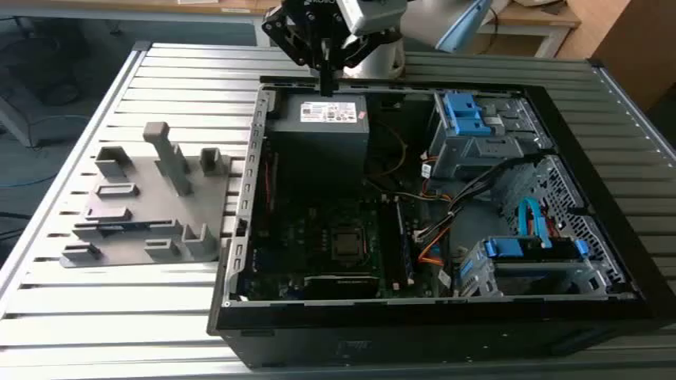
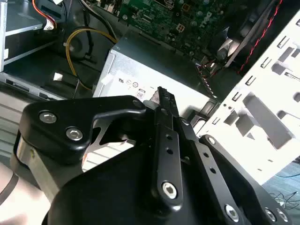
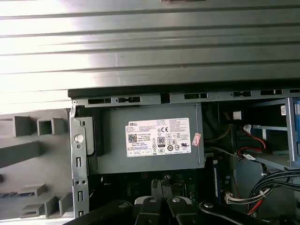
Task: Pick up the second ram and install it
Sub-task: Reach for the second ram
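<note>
Gripper point(image 2: 162, 96) nearest lens, fingers pressed together, nothing visible between them; hangs over power supply point(image 1: 320, 119), upper centre of exterior view. Second ram point(image 1: 114, 229) seems thin bluish strip in gray tray point(image 1: 142, 207), left of frame, well apart. Likely light, stiff, fragile: take by long edges mid-length, avoiding chips and contacts.

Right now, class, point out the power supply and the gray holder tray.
power supply point(image 3: 159, 137): first wrist view, on its white label.
gray holder tray point(image 1: 148, 207): exterior view, on its flat base.
</note>
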`<state>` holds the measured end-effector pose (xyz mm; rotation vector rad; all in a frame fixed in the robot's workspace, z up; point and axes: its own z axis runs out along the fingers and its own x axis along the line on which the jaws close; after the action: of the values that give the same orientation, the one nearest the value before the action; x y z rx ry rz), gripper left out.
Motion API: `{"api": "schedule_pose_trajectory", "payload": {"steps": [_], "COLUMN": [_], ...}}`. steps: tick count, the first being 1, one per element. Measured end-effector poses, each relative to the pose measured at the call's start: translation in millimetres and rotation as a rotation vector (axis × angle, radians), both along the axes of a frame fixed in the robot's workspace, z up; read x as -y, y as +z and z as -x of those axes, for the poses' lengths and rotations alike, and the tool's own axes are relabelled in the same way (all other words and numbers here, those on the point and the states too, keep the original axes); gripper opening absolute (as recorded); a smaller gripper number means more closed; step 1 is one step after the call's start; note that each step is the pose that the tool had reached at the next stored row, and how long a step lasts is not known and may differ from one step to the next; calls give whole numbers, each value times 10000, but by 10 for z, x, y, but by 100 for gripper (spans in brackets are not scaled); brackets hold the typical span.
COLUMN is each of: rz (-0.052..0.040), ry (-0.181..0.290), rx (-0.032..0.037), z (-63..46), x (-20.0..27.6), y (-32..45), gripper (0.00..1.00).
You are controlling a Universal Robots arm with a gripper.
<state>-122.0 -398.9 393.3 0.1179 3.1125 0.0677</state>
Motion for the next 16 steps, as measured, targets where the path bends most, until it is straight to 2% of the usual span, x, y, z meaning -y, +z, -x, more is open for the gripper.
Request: {"api": "schedule_pose_trajectory", "payload": {"steps": [6, 16], "rz": [1, 0], "ry": [-2, -1], "rx": [0, 1], "z": [11, 315], "x": [0, 0], "y": [1, 0], "gripper": [10, 10]}}
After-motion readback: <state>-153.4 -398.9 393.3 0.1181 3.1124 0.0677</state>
